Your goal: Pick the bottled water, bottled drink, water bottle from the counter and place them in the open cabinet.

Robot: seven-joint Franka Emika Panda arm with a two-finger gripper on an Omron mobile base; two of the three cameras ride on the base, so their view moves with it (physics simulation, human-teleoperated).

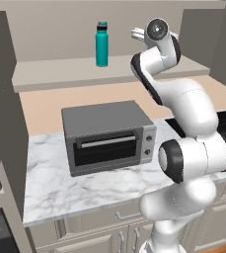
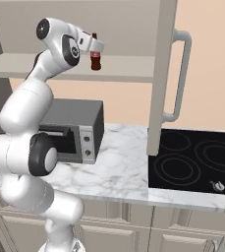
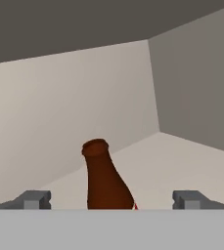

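The open cabinet's shelf (image 1: 60, 71) (image 2: 128, 66) (image 3: 182, 156) runs along the wall above the worktop. On its left part stands the teal water bottle (image 1: 101, 44), upright. Further right on the shelf stands the dark brown bottled drink (image 2: 95, 58) (image 3: 103, 181), with its red label showing in the right base view. My gripper (image 1: 138, 33) (image 2: 95, 47) (image 3: 111, 200) is up at the shelf and open. Its fingertips (image 3: 33, 199) stand wide on either side of the drink and do not touch it. The bottled water and the counter are out of the hand view.
A grey toaster oven (image 1: 107, 136) (image 2: 77, 128) sits on the marble worktop (image 1: 85, 188) below the shelf. The cabinet's open door (image 2: 163, 74) with its long handle hangs to the right of my hand. A black cooktop (image 2: 192, 160) lies further right.
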